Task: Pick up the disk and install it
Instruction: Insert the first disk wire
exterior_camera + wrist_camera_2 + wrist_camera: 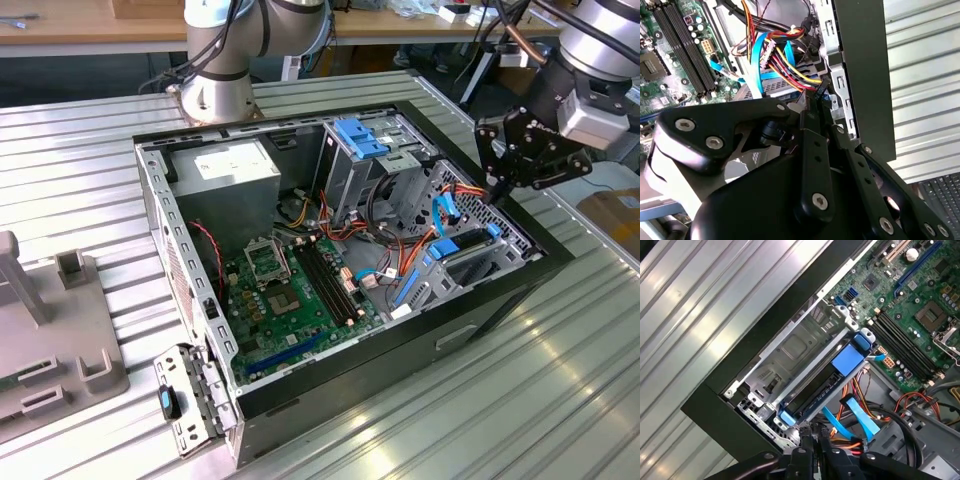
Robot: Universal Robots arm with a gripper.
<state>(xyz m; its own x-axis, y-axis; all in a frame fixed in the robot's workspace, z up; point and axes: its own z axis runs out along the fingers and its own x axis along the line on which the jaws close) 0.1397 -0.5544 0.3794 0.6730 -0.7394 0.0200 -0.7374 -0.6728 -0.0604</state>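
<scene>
My jaws (497, 190) were nearly closed above the open computer case (500, 290), the ribbed metal desk (560, 380) beneath; the disk (812, 390) sat bayed just beyond.

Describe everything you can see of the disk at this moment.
In the first wrist view the disk shows edge-on as a dark strip held in a blue plastic frame, with a broad blue tab at one end and a smaller blue clip at the other. It sits in the grey metal drive cage at a corner of the computer case. The gripper hangs just beside its clip end, and flat blue cables run close by.
</scene>
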